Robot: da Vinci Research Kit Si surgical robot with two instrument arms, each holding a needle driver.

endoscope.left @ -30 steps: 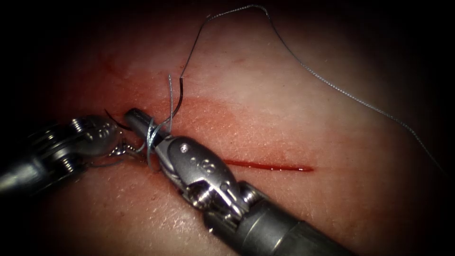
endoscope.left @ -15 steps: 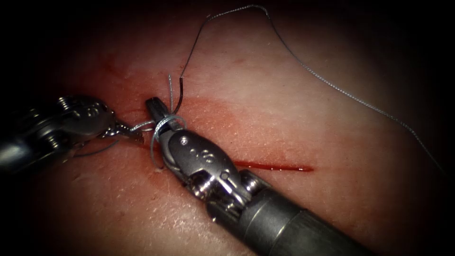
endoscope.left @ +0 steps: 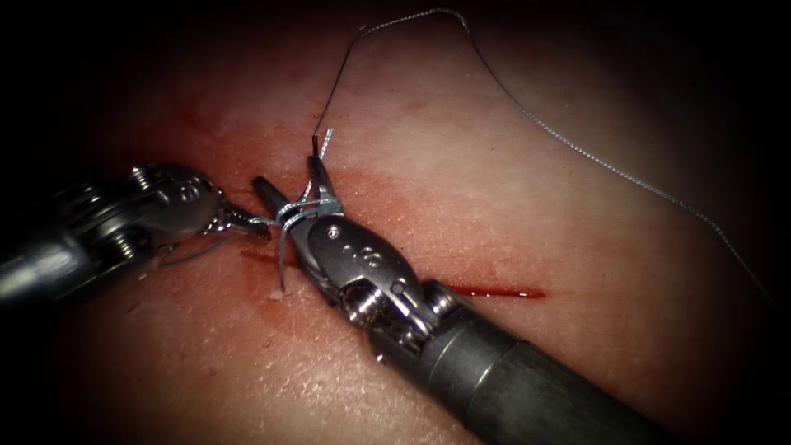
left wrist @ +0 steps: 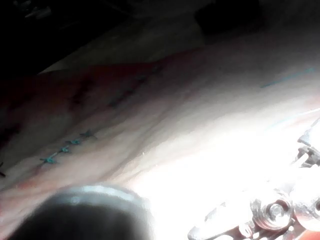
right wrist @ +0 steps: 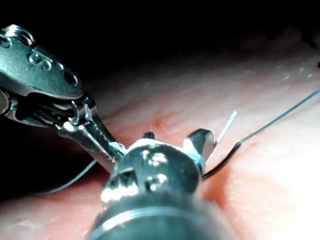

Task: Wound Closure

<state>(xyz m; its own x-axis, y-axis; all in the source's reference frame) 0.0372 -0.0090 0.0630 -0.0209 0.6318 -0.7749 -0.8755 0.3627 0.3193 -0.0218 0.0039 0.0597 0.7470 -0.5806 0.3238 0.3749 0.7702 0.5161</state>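
The right gripper (endoscope.left: 288, 188), jaws parted and wound with loops of thread (endoscope.left: 298, 208), holds nothing. The left gripper (endoscope.left: 251, 222) is clamped on that thread beside it. The needle (endoscope.left: 315, 156) lies on the tissue (endoscope.left: 494, 198) above the cut (endoscope.left: 494, 291).

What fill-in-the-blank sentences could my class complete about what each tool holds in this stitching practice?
1. The left tool is shut on the ____.
2. A loop sits round the right tool, whose jaws are ____.
3. The needle, beside the right tool, is held by ____ tool.
Missing words: thread; open; neither.
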